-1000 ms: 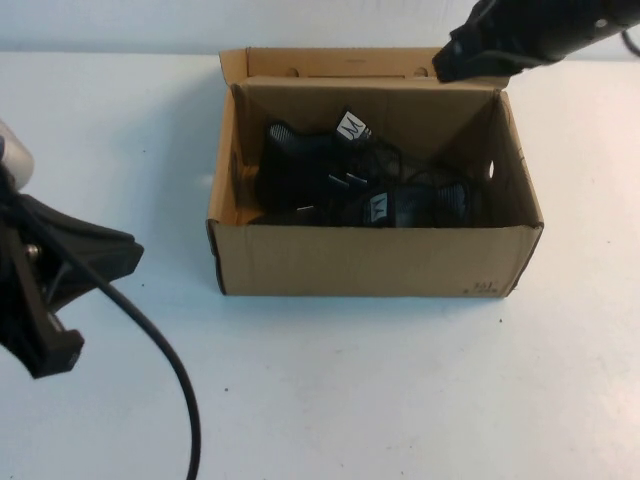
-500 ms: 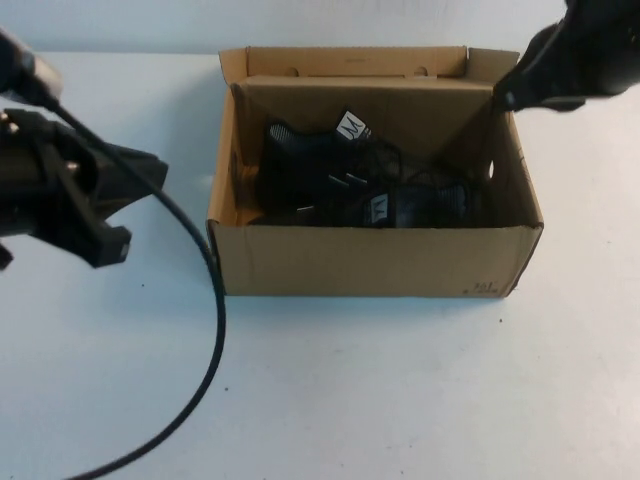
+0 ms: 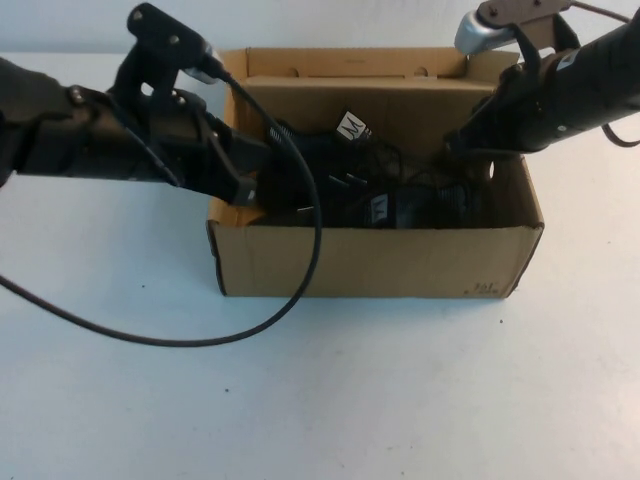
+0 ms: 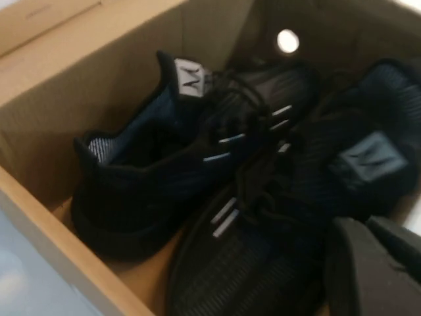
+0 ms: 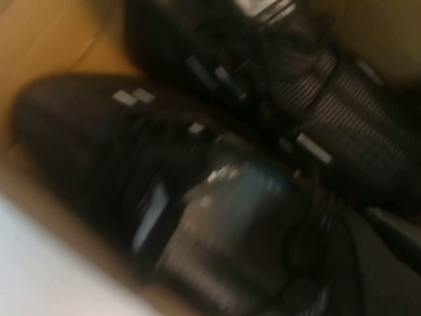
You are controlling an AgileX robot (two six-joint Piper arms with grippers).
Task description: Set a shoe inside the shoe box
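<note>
The brown cardboard shoe box stands open mid-table. Two black mesh shoes lie inside it. One shoe lies toward the far left with its white tongue label up. The other shoe lies along the front wall. My left gripper reaches over the box's left wall, just above the far-left shoe. My right gripper hangs over the box's right end, above the front shoe. The left wrist view also shows the second shoe and the box's side hole.
The left arm's black cable loops across the white table in front of the box's left corner. The box's short back flaps stand up. The table's far edge runs just behind the box.
My left arm swung up and to the right from the table's left side to the box's left wall. My right arm came down from the back right corner into the box's right end. The shoes stayed put.
</note>
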